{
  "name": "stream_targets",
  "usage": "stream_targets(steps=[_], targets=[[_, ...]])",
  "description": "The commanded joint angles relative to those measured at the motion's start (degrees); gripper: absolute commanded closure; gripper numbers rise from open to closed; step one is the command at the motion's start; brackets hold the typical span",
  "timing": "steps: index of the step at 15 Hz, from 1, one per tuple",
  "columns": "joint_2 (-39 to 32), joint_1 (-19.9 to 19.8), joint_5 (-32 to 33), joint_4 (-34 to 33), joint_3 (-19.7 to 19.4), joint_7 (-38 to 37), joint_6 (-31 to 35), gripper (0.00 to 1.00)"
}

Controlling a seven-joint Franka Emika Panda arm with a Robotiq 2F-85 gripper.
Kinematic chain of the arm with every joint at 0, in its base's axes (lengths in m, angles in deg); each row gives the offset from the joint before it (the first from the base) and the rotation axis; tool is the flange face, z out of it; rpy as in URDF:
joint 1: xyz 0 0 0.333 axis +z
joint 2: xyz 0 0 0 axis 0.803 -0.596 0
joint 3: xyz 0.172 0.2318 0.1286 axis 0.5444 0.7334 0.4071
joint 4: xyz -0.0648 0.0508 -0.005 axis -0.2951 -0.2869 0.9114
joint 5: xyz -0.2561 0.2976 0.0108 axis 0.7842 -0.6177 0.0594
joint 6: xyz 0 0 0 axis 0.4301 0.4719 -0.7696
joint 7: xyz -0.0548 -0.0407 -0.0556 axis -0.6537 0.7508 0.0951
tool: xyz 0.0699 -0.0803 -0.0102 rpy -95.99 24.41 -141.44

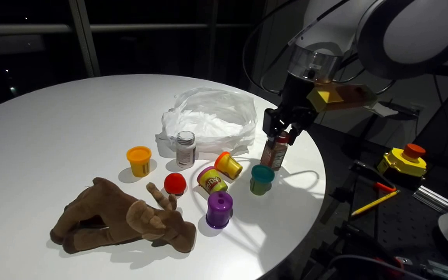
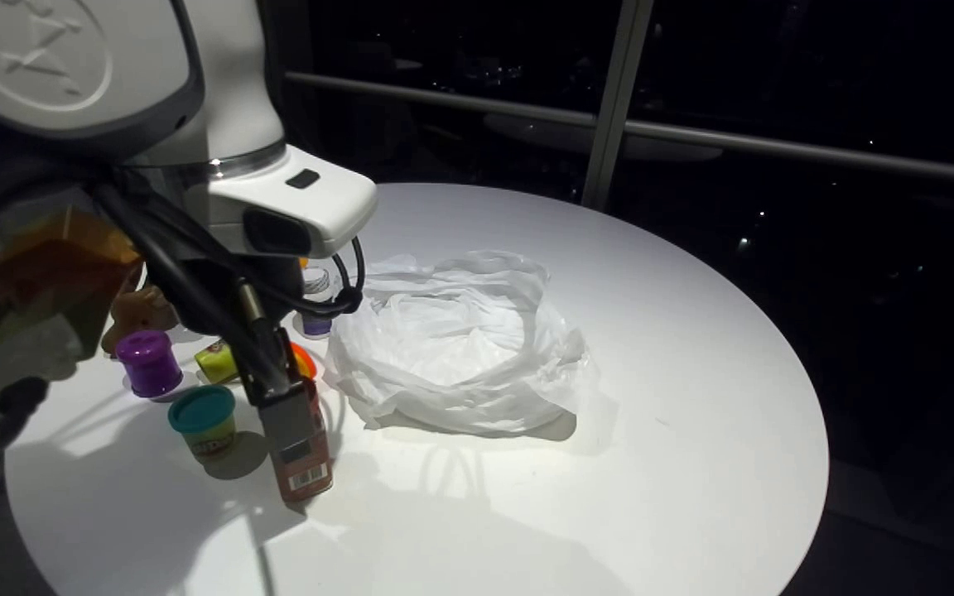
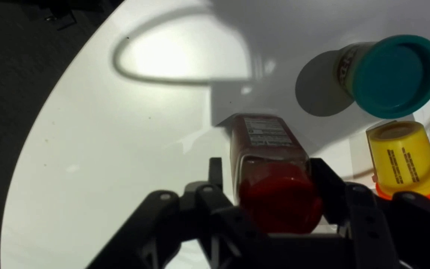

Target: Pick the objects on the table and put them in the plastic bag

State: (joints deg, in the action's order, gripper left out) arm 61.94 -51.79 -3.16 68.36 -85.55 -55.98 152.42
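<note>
Red-capped jar point(image 1: 274, 154) between the fingers; eight other items counted around it

We find the Robotiq gripper point(image 3: 266, 172) with its fingers point(image 3: 215, 170) on either side of the jar, near the cap. In the wrist view a strip of white tabletop shows between one finger and the jar, so we cannot tell whether a grip has been made. The jar stands on the round white table point(image 1: 103, 112), near the plastic bag point(image 2: 460, 406) and outside it. The bag's mouth faces upward.

In the way: one teal-lidded tub point(image 3: 396, 74) stands upright just beside the jar, apart from it. One yellow tub point(image 3: 401, 157) with an orange-red lid lies on its side near the bag. One labelled bottle point(image 1: 185, 151) stands just beside the bag.

We count four tubs in all, including one orange-lidded tub point(image 1: 139, 161), upright, and one purple-lidded Play-Doh tub point(image 1: 213, 182), on its side. We also count one purple canister point(image 1: 219, 210), one red ball point(image 1: 175, 184) and one brown plush antlered animal point(image 1: 111, 204), lying down.

Beyond the table edge: one yellow pencil point(image 1: 375, 203) and one red button point(image 1: 414, 151) on a yellow housing point(image 1: 403, 163).
</note>
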Motion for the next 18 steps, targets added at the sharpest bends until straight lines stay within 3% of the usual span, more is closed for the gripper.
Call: stream_targets(steps=[1, 2, 7, 12, 15, 18], targets=[[1.8, 1.8, 1.1, -0.2, -1.9, -2.2, 0.1, 0.69], [1.8, 1.8, 0.5, -0.4, -1.9, -1.8, 0.1, 0.76], [3.2, 1.5, -2.0, -0.5, -1.5, 0.1, -1.6, 0.76], [16.7, 0.0, 2.7, 0.4, 0.3, -1.6, -15.1, 0.76], [23.7, -1.9, 2.6, -4.0, 2.8, 0.8, -25.1, 0.76], [23.1, -3.5, 1.6, -11.7, 3.0, 5.6, -28.4, 0.76]])
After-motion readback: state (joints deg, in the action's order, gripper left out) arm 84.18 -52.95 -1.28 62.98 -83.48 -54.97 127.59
